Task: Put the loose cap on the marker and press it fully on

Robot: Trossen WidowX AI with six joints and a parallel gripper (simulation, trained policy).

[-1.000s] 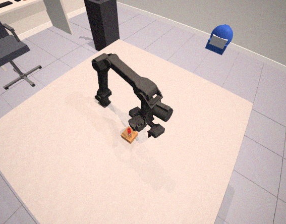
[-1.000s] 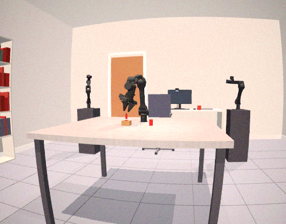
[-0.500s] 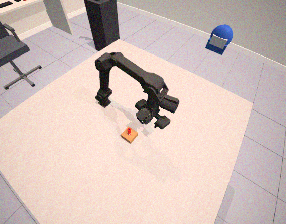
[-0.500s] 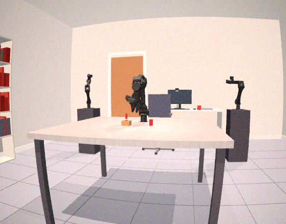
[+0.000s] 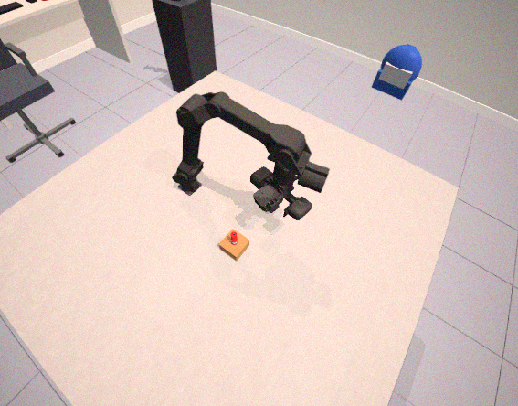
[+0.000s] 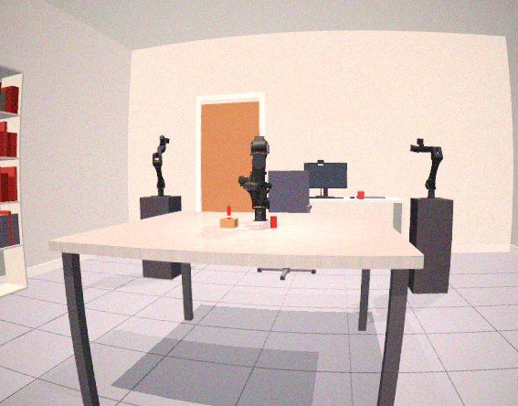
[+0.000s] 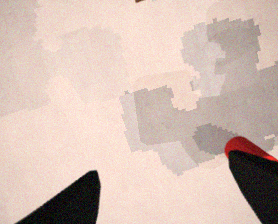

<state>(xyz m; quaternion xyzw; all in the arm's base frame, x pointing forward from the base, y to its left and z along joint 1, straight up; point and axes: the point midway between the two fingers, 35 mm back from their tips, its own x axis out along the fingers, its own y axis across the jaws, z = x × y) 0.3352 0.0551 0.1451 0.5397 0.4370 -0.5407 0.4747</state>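
Note:
The red marker [image 5: 234,237] [image 6: 228,211] stands upright, dark tip up, in the orange-brown holder block [image 5: 237,250] [image 6: 228,223]. The red cap [image 6: 273,221] stands loose on the table, right of the block in the exterior view; in the top view the arm hides it. In the wrist view, the red cap [image 7: 239,143] is partly hidden behind the right fingertip, outside the gap between the fingers. My gripper [image 5: 277,212] [image 6: 260,206] [image 7: 163,168] is open and empty, pointing down above the table, away from the block.
The pale table [image 5: 171,320] [image 6: 308,242] carries the arm's base [image 5: 187,177]. A chair [image 5: 20,87] and a dark pedestal [image 5: 185,46] stand beyond the table. Shadows of the arm lie across the tabletop.

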